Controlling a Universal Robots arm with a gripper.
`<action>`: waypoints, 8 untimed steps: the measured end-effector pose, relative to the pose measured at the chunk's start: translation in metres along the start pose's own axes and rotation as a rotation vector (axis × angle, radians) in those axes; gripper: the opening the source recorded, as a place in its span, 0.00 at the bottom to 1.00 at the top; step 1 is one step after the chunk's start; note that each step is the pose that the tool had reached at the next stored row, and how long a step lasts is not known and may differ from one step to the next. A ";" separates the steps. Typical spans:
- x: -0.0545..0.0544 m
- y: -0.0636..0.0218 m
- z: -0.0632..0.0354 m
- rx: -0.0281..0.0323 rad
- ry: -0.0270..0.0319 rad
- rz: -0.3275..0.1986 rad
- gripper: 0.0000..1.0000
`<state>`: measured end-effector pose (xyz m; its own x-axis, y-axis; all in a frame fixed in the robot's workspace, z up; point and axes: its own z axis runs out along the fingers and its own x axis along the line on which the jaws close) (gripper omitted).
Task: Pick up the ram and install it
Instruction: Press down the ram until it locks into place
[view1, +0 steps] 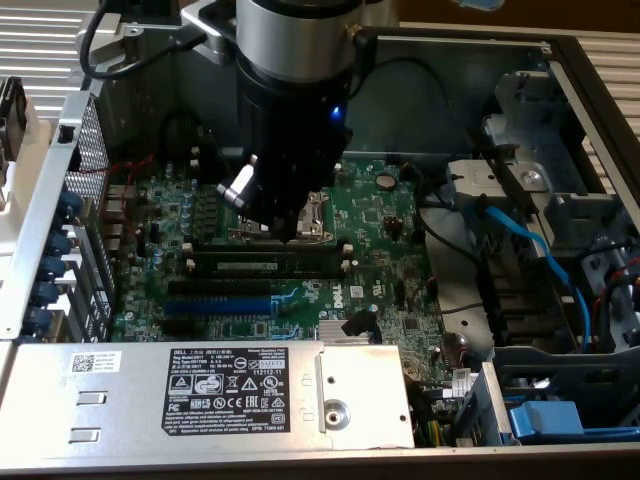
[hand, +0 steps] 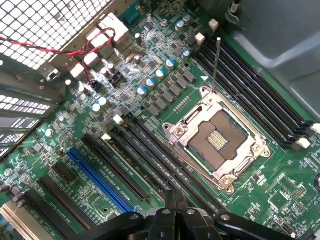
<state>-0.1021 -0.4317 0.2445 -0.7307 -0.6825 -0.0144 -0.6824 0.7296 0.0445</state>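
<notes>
The closed, empty black gripper (view1: 290, 228) hovers just above the long dark-green ram stick (view1: 268, 265), which lies horizontally mid-frame.

A green motherboard (view1: 380, 215) with an open CPU socket (hand: 216, 140), beside a labelled power supply (view1: 230, 395).

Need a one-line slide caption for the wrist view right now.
Shut end effector poised over the motherboard, above black memory slots beside the empty CPU socket.
</notes>
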 end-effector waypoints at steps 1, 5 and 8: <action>0.000 0.0000 0.0000 0.0002 -0.0007 0.016 0.10; 0.000 0.0000 0.0000 0.0011 -0.0033 0.075 0.10; 0.000 0.0000 0.0000 0.0017 -0.0053 0.117 0.10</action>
<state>-0.1021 -0.4317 0.2445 -0.8057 -0.5921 -0.0145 -0.5921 0.8046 0.0445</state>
